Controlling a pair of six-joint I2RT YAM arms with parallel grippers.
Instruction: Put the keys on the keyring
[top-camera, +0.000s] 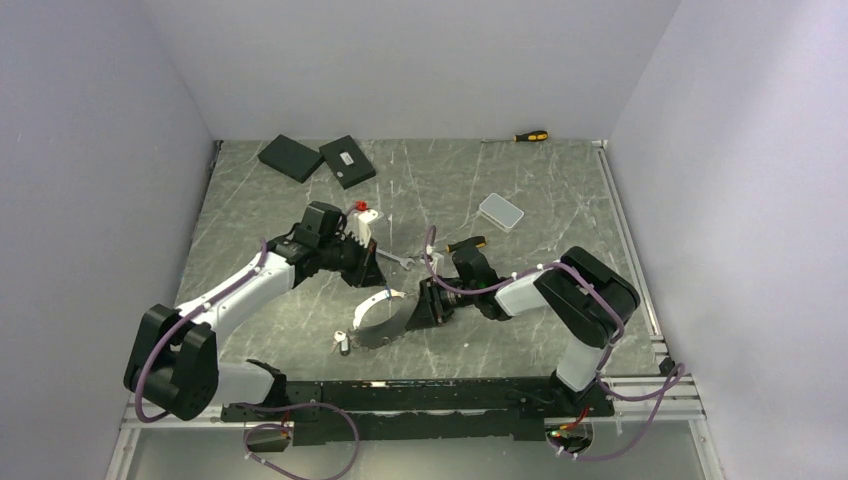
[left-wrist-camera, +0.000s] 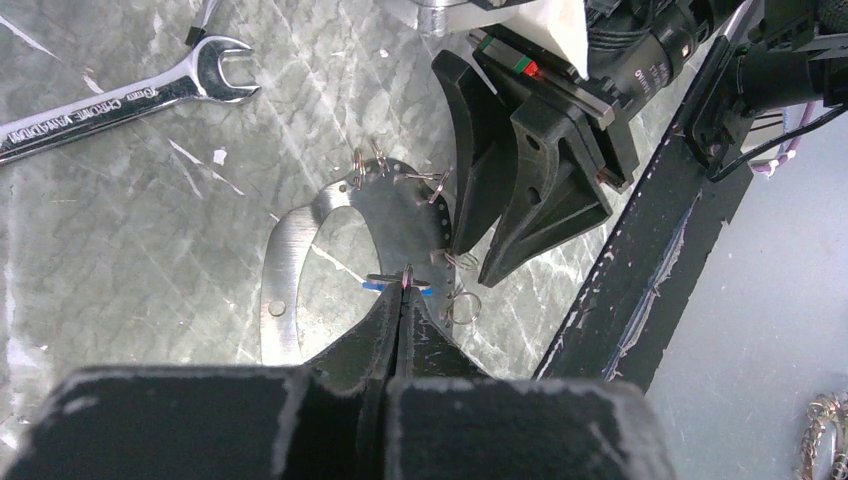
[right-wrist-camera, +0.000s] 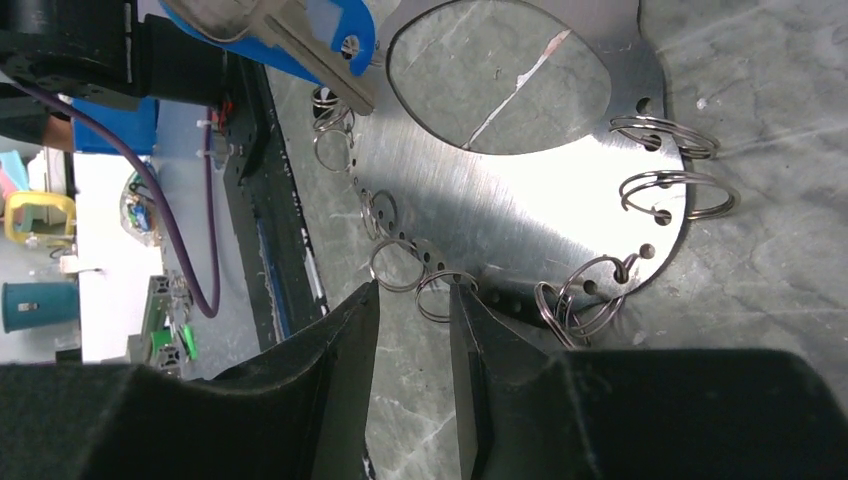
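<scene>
- So, left of the steel plate (left-wrist-camera: 285, 262), we see the left gripper (left-wrist-camera: 404, 288) clamped tight on the blue-headed key (right-wrist-camera: 310, 55); its fingers hold the head, and the metal blade leads toward the plate.
- Off the plate's left side in the left wrist view, a spanner (left-wrist-camera: 120, 95) lies flat on the table (left-wrist-camera: 120, 220), well apart; we judge it no part of this step.
- Over the plate's rim, beside the inner cut-out, hangs the key's blade; whether it touches the metal we cannot tell; its long axis runs on from the left fingers, slanting onto the rim.
- Along that rim sit the split rings (right-wrist-camera: 675, 195), threaded through small holes; the nearest ring (left-wrist-camera: 462, 306) lies just right of the key's blade, between the key and the right fingers.
- At the plate's right edge the right gripper (right-wrist-camera: 412, 290) stands with jaws part open, tips astride the rim and one ring; we see no clamp on either.
- We judge the coming move to be a short sideways shift of the blade to that nearest ring; the left arm is nearer, and the right is placed to steady the plate.
</scene>
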